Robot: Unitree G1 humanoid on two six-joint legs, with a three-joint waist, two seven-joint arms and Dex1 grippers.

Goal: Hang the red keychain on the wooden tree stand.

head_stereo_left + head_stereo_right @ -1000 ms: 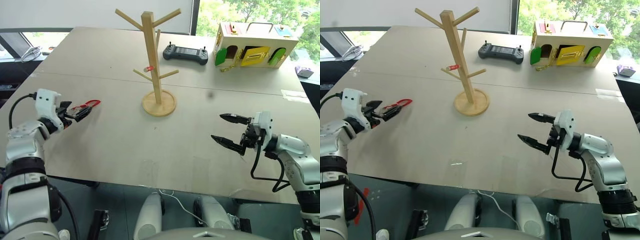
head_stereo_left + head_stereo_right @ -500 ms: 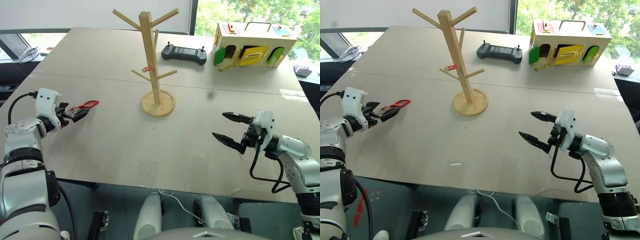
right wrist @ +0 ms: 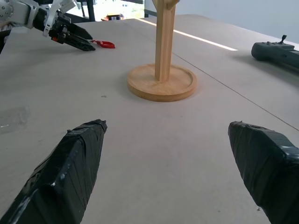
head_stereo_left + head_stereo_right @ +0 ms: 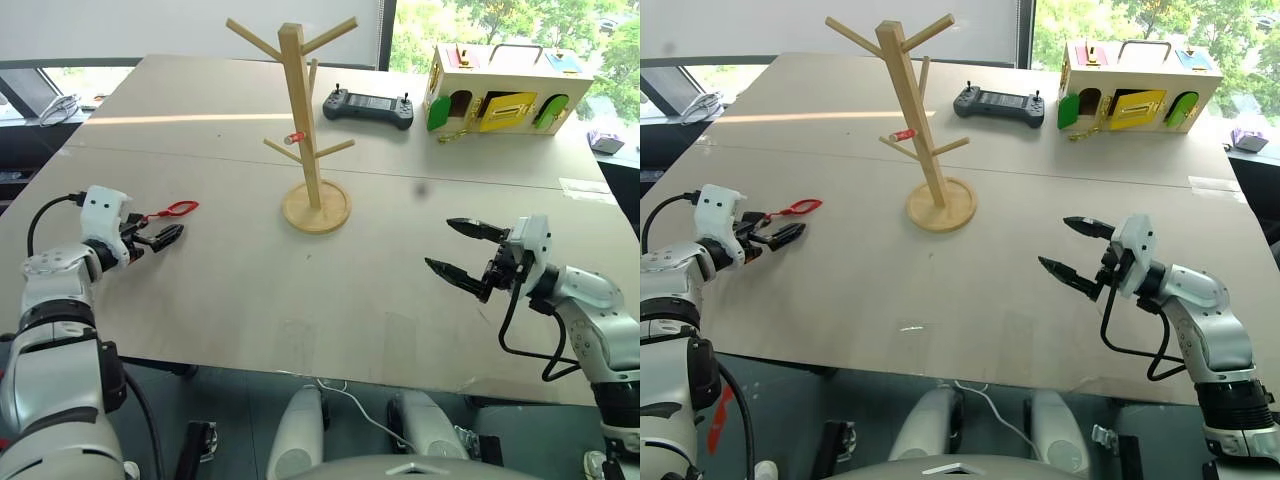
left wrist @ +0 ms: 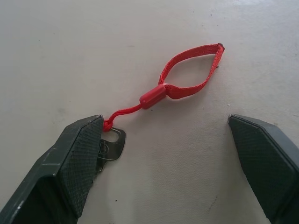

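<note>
The red keychain (image 5: 154, 94) lies flat on the table at the left, its loop pointing to the right. Its small silver key (image 5: 115, 142) is tucked against one finger of my left gripper (image 5: 163, 120). That gripper (image 4: 160, 228) is open and low over the table, straddling the key end without gripping it. The wooden tree stand (image 4: 300, 110) stands upright mid-table on its round base (image 4: 317, 207), well to the right of the keychain. My right gripper (image 4: 441, 244) hovers open and empty at the right front, pointing toward the stand (image 3: 163, 28).
A tiny red-and-white stub (image 4: 296, 137) sits on a lower peg of the stand. A black controller (image 4: 370, 105) and a wooden box with coloured doors (image 4: 510, 90) lie at the back right. The table's front edge (image 4: 300, 368) is close to me.
My left gripper has sunk a little toward the table beside the keychain, still open. The right gripper has kept still.
</note>
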